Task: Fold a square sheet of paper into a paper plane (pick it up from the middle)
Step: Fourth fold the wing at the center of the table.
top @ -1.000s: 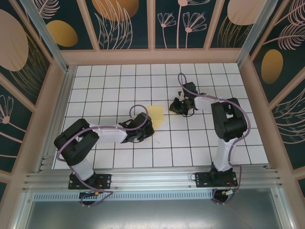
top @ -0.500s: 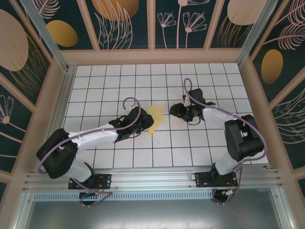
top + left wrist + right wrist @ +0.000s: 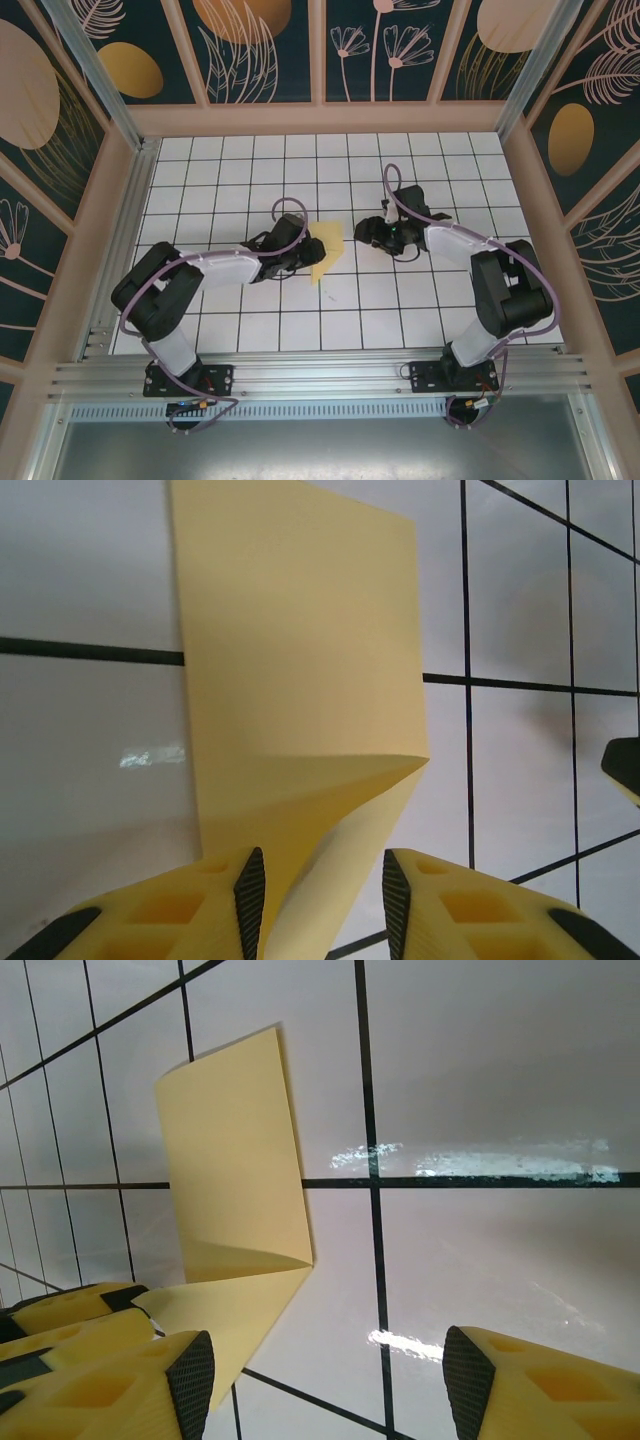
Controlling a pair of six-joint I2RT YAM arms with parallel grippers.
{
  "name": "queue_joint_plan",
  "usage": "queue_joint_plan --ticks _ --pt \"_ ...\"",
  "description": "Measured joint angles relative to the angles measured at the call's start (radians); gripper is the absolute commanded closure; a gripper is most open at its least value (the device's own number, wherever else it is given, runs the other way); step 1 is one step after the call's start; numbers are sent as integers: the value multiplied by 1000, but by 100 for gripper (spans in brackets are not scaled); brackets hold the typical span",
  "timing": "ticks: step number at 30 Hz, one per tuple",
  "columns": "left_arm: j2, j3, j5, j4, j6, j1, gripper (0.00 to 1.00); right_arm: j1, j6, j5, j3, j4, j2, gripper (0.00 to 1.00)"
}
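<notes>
- The sheet of paper [image 3: 327,248] lies near the middle of the white tiled table [image 3: 420,320], between the two grippers. It is pale yellow and partly folded.
- In the left wrist view the sheet is a long strip lying on the tiles. A diagonal crease crosses its near end, and the narrower flap below the crease is raised.
- That flap runs in between the fingers of the left gripper [image 3: 322,905]. Its jaws are released, and bare tile shows between the paper and the right-hand pad [image 3: 397,900].
- The right gripper [image 3: 325,1380] is low over the tiles on the sheet's other side, just beside it. Its jaws are spread wide with nothing between them, and only the sheet's near corner comes close to one finger [image 3: 192,1385].
</notes>
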Motion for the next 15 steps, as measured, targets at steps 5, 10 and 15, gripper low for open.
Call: queue_joint_plan --ticks 5,10,15 --pt "54 40 31 -1 128 21 71 0 1 3 17 0 5 36" --pt "55 43 64 0 231 25 89 0 13 6 17 0 5 36" --pt "51 19 100 22 307 25 97 2 25 6 17 1 5 36"
